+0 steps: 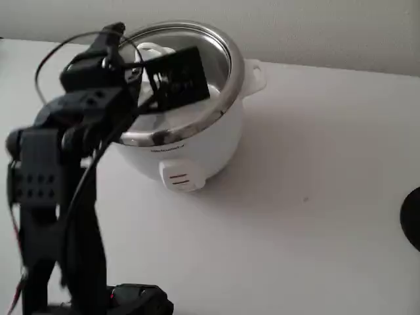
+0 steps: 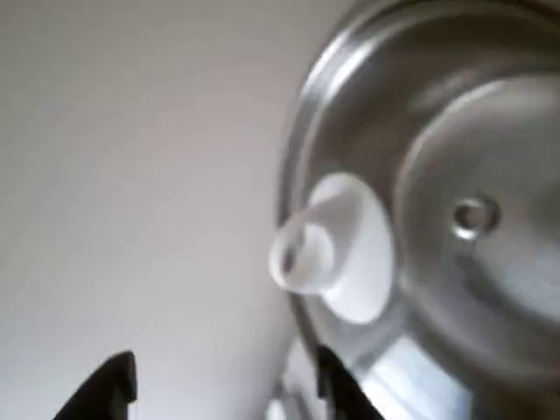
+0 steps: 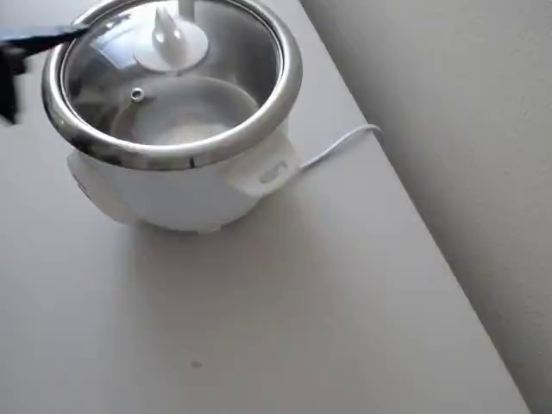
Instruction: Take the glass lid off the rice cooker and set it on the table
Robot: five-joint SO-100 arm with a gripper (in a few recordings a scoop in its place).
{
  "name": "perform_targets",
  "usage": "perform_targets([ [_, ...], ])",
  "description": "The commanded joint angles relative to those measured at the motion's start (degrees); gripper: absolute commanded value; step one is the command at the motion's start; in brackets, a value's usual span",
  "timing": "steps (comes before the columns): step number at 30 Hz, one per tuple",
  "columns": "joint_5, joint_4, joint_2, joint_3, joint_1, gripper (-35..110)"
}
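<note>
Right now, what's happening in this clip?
A black robot arm is reaching over the rice cooker on the white table. The glass lid is seated on the cooker, not yet lifted. In the wrist view the end effector is open, its fingertips near the lid's white knob but not closed on it.

The robot arm [image 1: 59, 170] is all black, made of chunky blocks joined together. Small round holes dot its flat sides. A thin black cable loops over the top. A bit of red wire, maybe, shows near the bottom left in the fixed view.
</note>
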Motion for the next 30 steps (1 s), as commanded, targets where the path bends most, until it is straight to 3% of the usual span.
perform_targets([
  [1,1.6,-2.0,-6.2,-8.3,-1.8,27],
  [20,2.0,-12.0,-15.0,-10.6,-1.0,26],
  [30,2.5,-20.8,-20.6,-9.5,1.7,12],
])
